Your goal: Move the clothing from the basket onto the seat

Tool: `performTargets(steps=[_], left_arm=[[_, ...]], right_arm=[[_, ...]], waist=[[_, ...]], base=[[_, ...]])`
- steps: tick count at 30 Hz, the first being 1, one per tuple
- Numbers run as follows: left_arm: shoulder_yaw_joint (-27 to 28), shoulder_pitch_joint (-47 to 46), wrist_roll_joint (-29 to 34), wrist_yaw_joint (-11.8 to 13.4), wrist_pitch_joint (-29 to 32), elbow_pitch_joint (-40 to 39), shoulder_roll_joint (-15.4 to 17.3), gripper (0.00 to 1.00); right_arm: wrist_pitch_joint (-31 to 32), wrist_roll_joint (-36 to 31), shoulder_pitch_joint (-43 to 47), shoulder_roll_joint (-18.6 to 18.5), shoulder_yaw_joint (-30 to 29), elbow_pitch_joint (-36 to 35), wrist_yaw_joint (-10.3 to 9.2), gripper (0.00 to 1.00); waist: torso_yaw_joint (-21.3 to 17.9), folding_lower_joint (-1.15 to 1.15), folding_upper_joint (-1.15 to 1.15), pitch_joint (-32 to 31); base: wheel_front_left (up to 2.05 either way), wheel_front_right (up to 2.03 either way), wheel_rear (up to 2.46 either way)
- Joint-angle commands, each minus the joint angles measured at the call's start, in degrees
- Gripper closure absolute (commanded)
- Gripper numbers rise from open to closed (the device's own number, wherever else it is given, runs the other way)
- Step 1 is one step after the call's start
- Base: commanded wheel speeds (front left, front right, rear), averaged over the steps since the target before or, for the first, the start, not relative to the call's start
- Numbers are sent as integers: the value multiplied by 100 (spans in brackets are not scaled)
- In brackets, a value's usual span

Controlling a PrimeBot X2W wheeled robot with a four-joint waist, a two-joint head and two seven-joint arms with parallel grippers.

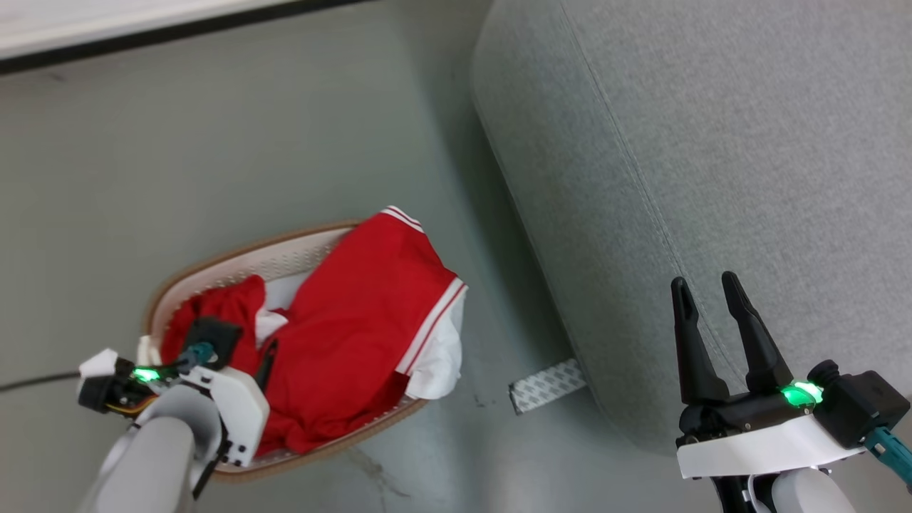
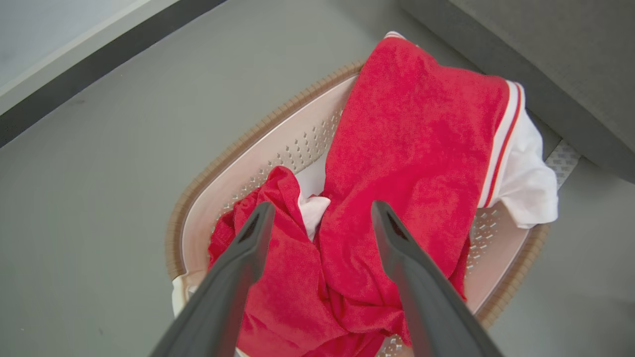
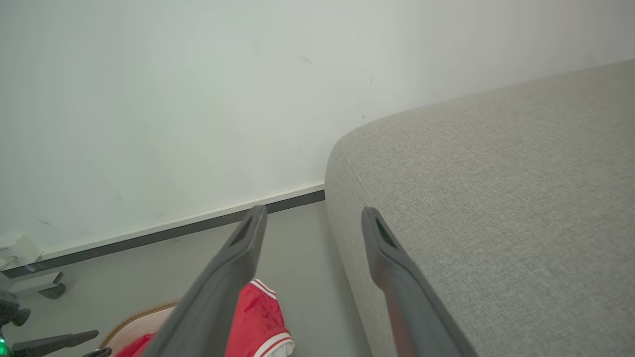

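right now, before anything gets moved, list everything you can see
clothing: at least two pieces, red with white striped trim, piled in the basket, one draped over its rim
white sheet: one, white, under the clothing, hanging over the rim on the seat side
basket: one, cream with brown rim, on the floor beside the seat
seat: one, light grey fabric, right of the basket
patterned strip: one, grey-white, on the floor at the seat's base
cable: one, black, attached to the left arm's wrist, far left
floor: grey
wall: white, dark skirting
left claw: open, over the clothing
right claw: open, over the seat's edge
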Motion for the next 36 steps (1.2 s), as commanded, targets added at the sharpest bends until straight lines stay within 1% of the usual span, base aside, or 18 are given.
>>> performTargets(steps=[1,7,11,15,19,22,26,33,34,35,36], left_arm=[[-76,-137,84,9,89,165,105,0],[-545,-648,434,9,381,953,376,0],[-878,-897,533,8,464,1393,469,0],[-1171,-1107,338,8,449,1729,440,0],[-1516,-1353,110,8,519,2003,361,0],[-1888,-1550,-4,8,582,2168,296,0],[-2327,-1762,-283,8,721,2350,208,0],[-2913,-2000,-704,8,914,2491,128,1],[-2958,-2023,-780,8,921,2501,132,33],[-3008,-2032,-861,8,925,2504,129,54],[-3064,-2045,-951,8,881,2488,126,97]], right_arm=[[4,56,-110,2,23,-44,-12,0],[4,321,-170,2,181,-104,-12,0],[4,455,-190,3,237,-143,-12,0],[4,564,-213,3,281,-181,-12,0],[5,635,-202,3,213,-269,-12,0],[5,711,-187,2,206,-334,-12,0],[5,787,-117,2,193,-365,-12,0],[5,850,-186,3,247,-381,-12,0],[5,855,-208,3,262,-383,-12,0],[5,866,-227,3,281,-383,-12,0],[5,876,-243,2,304,-381,-12,0]], waist=[[-161,0,0,189],[-442,0,0,537],[-603,0,0,742],[-717,0,0,937],[-703,0,0,1171],[-687,0,0,1345],[-671,0,0,1515],[-648,0,0,1660],[-644,0,0,1674],[-640,0,0,1685],[-638,0,0,1693]], base=[[0,0,0],[0,0,0],[0,0,0],[0,0,0],[0,0,0],[0,0,0],[0,0,0],[0,0,0],[0,0,0],[0,0,0],[0,0,0]])
